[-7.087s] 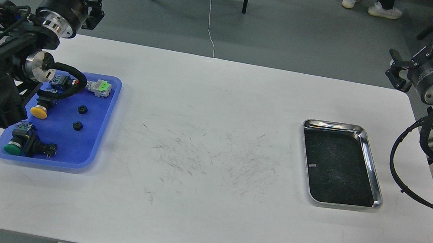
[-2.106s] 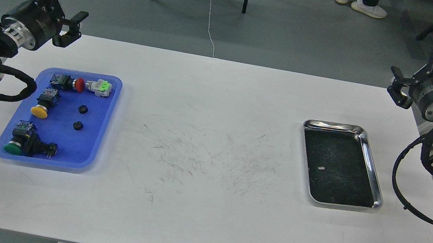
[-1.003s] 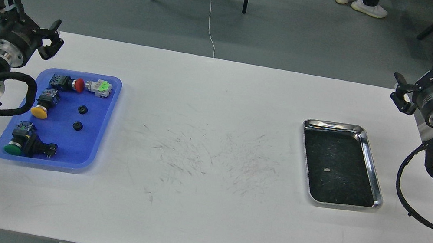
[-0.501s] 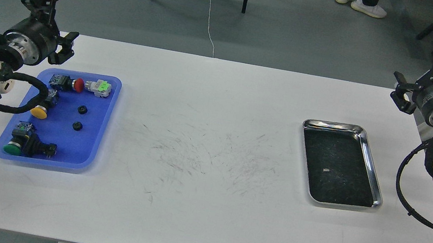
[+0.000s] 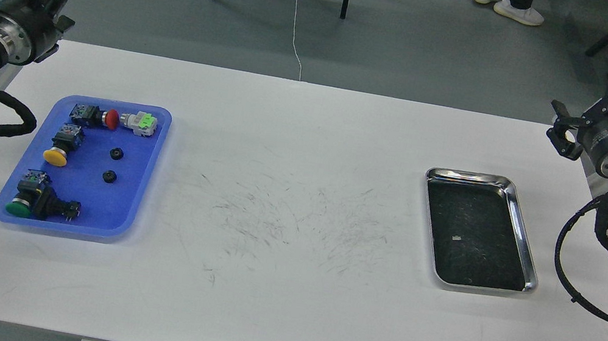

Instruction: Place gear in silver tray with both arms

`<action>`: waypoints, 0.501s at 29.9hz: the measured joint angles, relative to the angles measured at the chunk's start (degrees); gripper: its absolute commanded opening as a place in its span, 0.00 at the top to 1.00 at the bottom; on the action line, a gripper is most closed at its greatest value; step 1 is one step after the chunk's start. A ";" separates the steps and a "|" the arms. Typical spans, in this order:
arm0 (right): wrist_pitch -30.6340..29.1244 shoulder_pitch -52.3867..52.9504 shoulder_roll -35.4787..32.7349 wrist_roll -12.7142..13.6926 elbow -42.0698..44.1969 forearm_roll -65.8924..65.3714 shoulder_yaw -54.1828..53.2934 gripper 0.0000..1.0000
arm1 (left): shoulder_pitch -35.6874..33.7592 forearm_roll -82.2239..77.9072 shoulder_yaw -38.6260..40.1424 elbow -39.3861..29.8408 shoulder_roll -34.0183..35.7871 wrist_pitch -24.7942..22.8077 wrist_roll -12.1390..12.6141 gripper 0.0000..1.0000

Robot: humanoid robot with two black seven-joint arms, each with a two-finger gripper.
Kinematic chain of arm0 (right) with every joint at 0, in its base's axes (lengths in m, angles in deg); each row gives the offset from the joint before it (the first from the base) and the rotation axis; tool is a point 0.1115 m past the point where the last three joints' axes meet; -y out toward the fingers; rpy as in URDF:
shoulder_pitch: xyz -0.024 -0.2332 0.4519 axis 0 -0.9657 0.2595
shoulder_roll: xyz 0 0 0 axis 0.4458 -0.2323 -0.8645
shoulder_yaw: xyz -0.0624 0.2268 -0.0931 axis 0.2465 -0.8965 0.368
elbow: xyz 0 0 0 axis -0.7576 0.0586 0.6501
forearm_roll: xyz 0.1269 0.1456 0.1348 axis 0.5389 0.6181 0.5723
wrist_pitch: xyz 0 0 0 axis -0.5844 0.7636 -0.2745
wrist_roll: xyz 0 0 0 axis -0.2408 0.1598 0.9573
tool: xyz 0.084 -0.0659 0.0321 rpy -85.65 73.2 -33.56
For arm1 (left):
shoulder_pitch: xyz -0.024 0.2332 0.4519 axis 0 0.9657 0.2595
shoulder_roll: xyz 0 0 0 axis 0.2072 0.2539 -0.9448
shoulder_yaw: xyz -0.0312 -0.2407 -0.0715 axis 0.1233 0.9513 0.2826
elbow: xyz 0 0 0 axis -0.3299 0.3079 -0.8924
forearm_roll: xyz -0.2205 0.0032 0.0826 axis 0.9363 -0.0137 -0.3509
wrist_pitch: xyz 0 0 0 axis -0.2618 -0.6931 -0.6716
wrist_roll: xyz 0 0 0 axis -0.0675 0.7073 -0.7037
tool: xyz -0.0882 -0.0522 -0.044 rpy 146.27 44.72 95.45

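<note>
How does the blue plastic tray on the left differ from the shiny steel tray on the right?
The blue plastic tray is matte and larger; the shiny steel tray is smaller, with a polished rim and a dark scratched bottom. The blue one holds push-button switches and small black parts; the steel one looks nearly bare. Both are rounded rectangles lying flat on the white table.

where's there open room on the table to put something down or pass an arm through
The widest bare patch is the scuffed white tabletop between the blue tray and the silver tray. The whole near strip in front of both trays is also bare, as is the far strip behind them. The blue tray is crowded with push buttons and two small black gears.
</note>
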 measured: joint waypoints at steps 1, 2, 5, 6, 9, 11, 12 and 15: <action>0.00 0.01 -0.06 0.00 -0.12 0.00 0.00 0.01 | -0.19 -0.17 -1.16 -0.41 0.12 -0.38 -0.35 0.02; 0.00 0.03 -0.12 0.01 -0.20 0.00 0.00 0.01 | -0.46 -0.57 -2.65 -0.72 0.18 -0.60 -0.54 0.02; 0.00 0.07 -0.16 0.05 -0.38 0.00 0.02 0.01 | -2.47 -2.55 -6.51 -1.64 0.42 -0.74 -0.74 0.02; 0.00 0.09 -0.16 0.06 -0.39 0.00 0.05 0.01 | -3.22 -3.52 -7.75 -1.89 0.54 -0.74 -0.75 0.02; 0.00 0.11 -0.20 0.07 -0.41 0.00 0.11 0.01 | -5.25 -7.44 -12.53 -2.08 0.78 -0.72 -0.62 0.02; 0.00 0.15 -0.20 0.07 -0.41 0.00 0.27 0.01 | -7.39 -9.67 -15.33 -2.61 0.98 -0.67 -0.62 0.02; 0.00 0.16 -0.20 0.07 -0.42 0.00 0.28 0.01 | -8.56 -10.62 -16.82 -2.89 1.01 -0.60 -0.62 0.02; -0.06 0.17 -0.19 0.07 -0.41 0.00 0.29 0.01 | -12.07 -12.62 -21.59 -3.55 1.01 -0.50 -0.57 0.02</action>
